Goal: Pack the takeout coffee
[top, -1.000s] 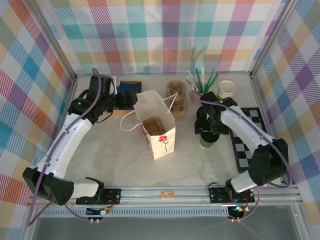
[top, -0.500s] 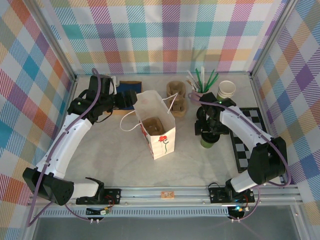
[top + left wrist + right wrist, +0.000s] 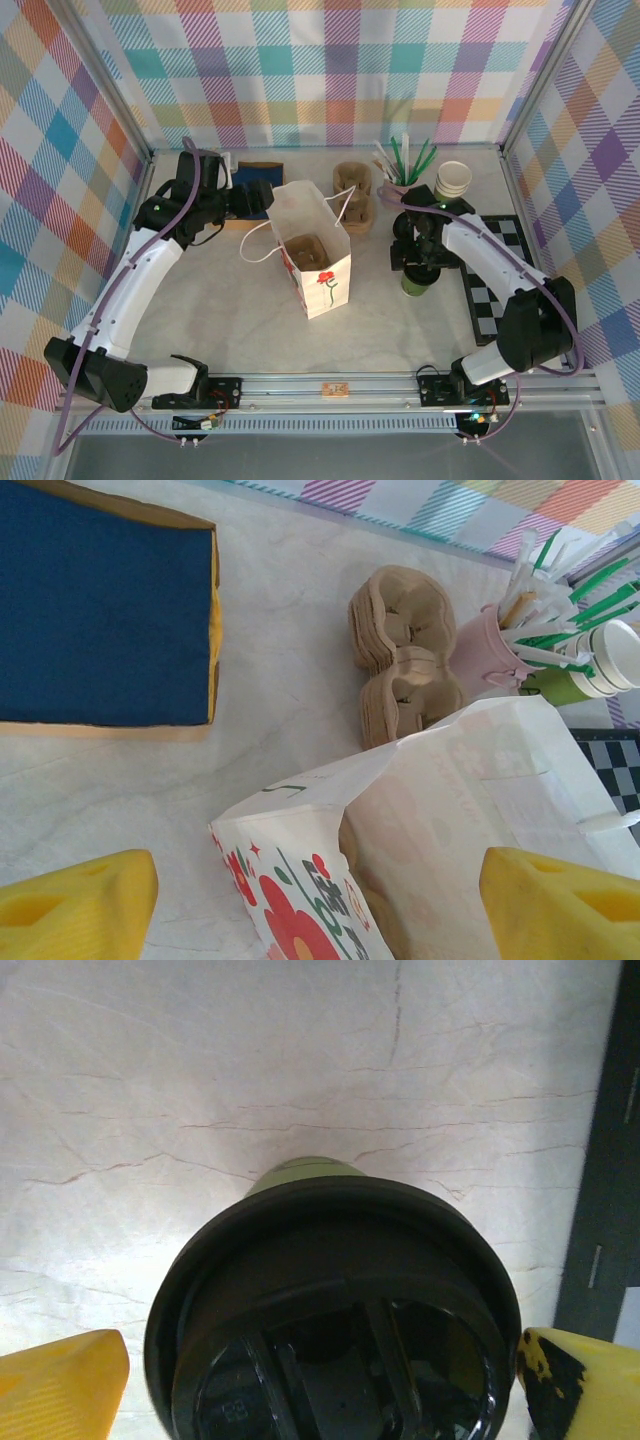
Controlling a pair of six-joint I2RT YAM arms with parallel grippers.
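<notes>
The left pincer [image 3: 320,905] stands spread wide, its yellow fingers [image 3: 75,905] either side of the rim of a tall white paper bag [image 3: 322,298] with a red flower print, touching nothing I can see. So placed, it looks ready to steady the open mouth. Inside the bag, below that pincer, sits a brown pulp cup carrier [image 3: 303,250], likely the seat for the drink. Well right of the bag, the right pincer [image 3: 416,268] hangs directly over the takeout coffee [image 3: 335,1310], a small green paper cup with a round black plastic lid, upright on the pale veined table [image 3: 200,1060]. Its jaws are spread too, one finger at each side of the lid, gripping nothing; straddling it so suggests a squeeze comes next.
</notes>
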